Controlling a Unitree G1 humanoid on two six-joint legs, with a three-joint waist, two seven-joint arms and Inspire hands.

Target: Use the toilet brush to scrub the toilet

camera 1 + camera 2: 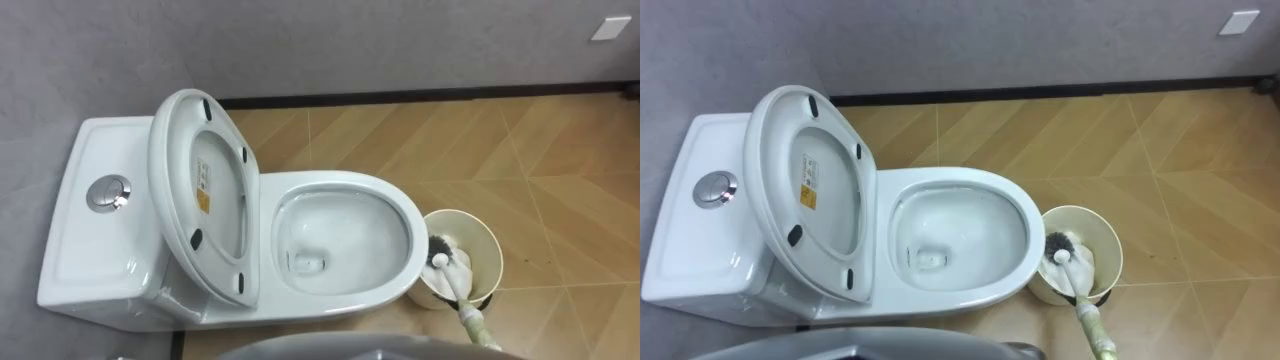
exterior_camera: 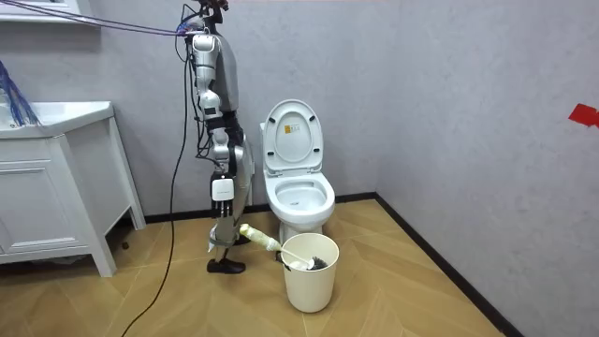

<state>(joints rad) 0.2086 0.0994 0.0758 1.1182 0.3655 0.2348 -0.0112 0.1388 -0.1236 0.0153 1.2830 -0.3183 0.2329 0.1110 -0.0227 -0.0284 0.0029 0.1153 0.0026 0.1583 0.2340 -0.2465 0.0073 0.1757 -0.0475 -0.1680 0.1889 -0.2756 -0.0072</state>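
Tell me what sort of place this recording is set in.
Most likely a bathroom: a white toilet with its seat raised, a toilet brush in a bucket beside it, and a white vanity cabinet.

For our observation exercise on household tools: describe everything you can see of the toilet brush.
The toilet brush has a dark bristle head, a white collar and a long pale handle, plastic by its look, greenish towards the grip. It stands head-down and tilted in the cream bucket on the floor beside the toilet bowl, its handle leaning over the rim on the robot's side and sticking out past it. The head lies against something white inside the bucket.
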